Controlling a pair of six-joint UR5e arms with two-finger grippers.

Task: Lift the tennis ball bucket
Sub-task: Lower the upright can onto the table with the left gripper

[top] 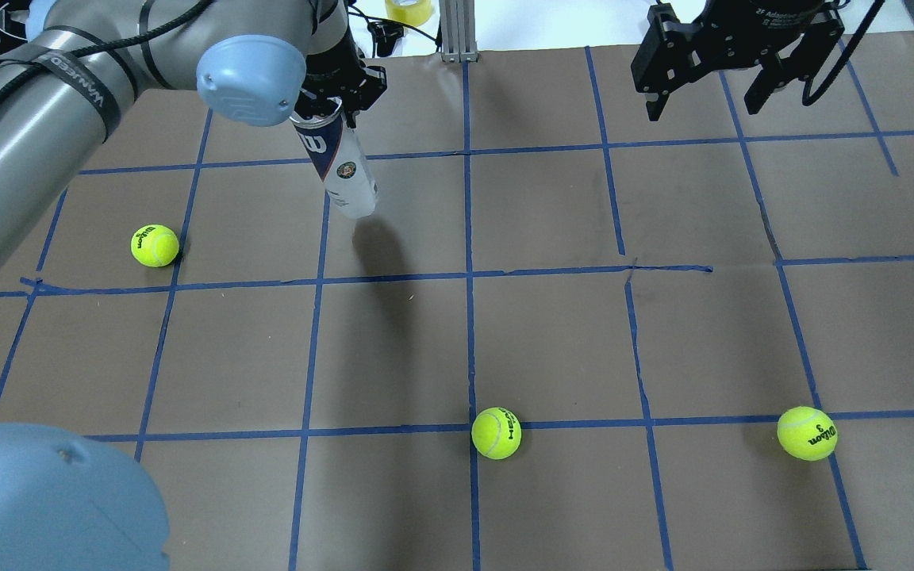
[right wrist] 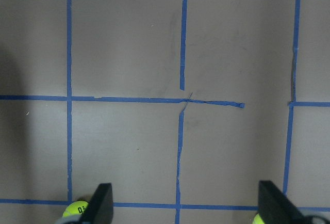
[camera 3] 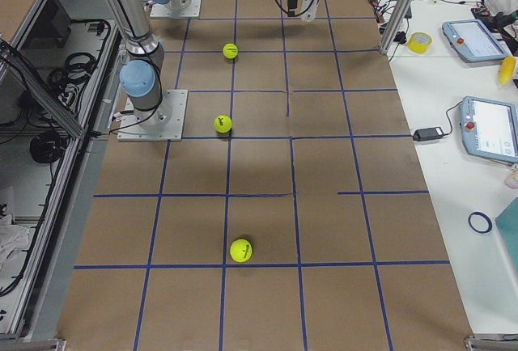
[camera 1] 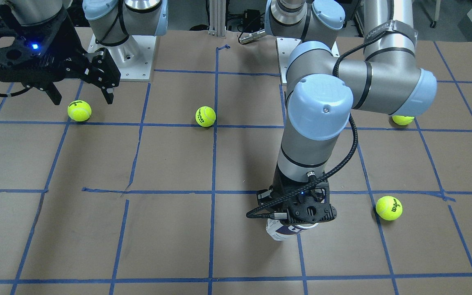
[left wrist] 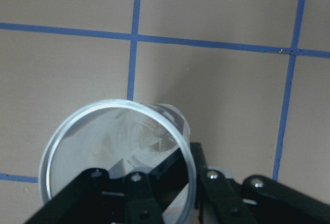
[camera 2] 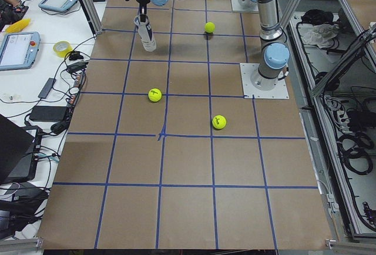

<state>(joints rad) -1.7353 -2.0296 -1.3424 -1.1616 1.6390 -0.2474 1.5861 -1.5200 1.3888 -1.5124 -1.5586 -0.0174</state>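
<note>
The tennis ball bucket [top: 343,170] is a clear tube with a white and navy label. My left gripper [top: 336,101] is shut on its top rim and holds it slightly tilted at the far left of the table. Its lower end hangs just above the table, with its shadow apart from it. It also shows in the front view [camera 1: 279,230] under the left gripper [camera 1: 298,219] and in the left side view [camera 2: 145,32]. In the left wrist view the open rim [left wrist: 77,131] shows, with no balls visible inside. My right gripper [top: 703,107] is open and empty, high over the far right.
Yellow-green tennis balls lie loose on the brown, blue-taped table: one at the left [top: 155,245], one near the front middle [top: 496,433], one at the front right [top: 807,433]. A fourth [camera 1: 402,119] is half hidden behind the left arm. An aluminium post [top: 452,32] stands at the far edge.
</note>
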